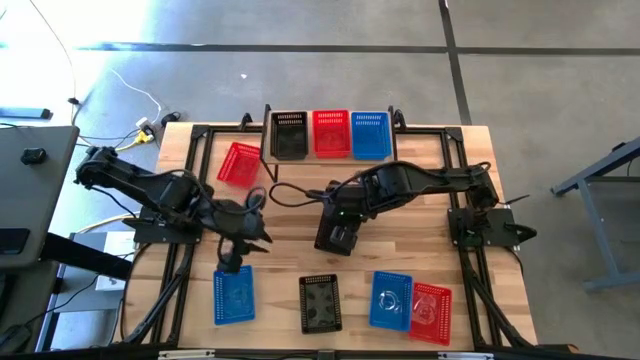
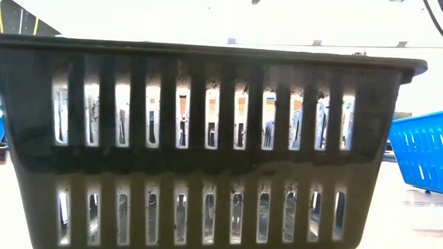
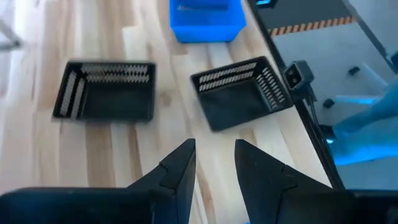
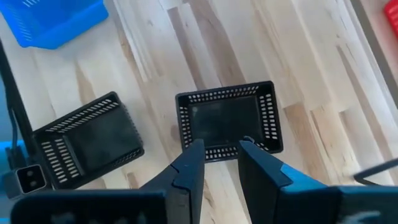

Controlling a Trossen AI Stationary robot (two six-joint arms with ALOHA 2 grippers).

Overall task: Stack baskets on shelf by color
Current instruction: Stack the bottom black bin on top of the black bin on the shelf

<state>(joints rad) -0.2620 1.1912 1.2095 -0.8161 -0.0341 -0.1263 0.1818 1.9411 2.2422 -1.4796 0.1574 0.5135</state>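
Right gripper (image 4: 221, 158), fingers narrowly parted and empty, hovers over a black basket (image 4: 229, 121); descending off-centre, a finger could shove the rim instead of straddling it.

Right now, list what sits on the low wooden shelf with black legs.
A black perforated plastic basket, a red basket, a blue basket, side by side. The shelf top hides whatever lies beneath.
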